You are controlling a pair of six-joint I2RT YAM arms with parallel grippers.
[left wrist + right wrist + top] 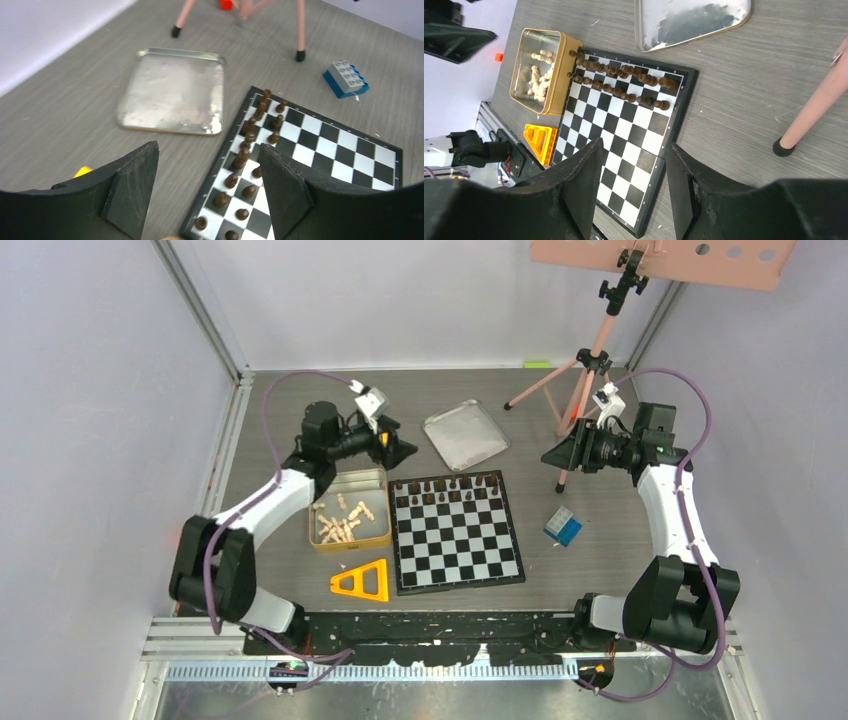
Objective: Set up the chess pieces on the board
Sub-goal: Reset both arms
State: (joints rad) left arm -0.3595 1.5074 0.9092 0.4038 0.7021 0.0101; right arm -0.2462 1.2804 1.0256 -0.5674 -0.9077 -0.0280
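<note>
The board (460,552) lies flat in the middle of the table. The dark pieces (455,485) already stand on its two far rows. The pale pieces (340,520) are not yet on it: they lie in a loose heap inside the tin (349,544), which touches the left edge of the board.

The left gripper (400,448) hangs above the table near the far left corner of the board, its jaws wide apart and with nothing between them. The right gripper (552,454) hangs to the right of the board, beyond its far corner, with the jaws partly apart and also empty.

I judge that the pale pieces are very light, hard and smooth, so they do not bend but can slip or roll. They lie on their sides and cross each other, so it seems best to choose one at the edge of the heap and pinch it across the thin middle of its body. A standing piece probably falls easily, so the release must be gentle, and the dark rows should not be touched.
</note>
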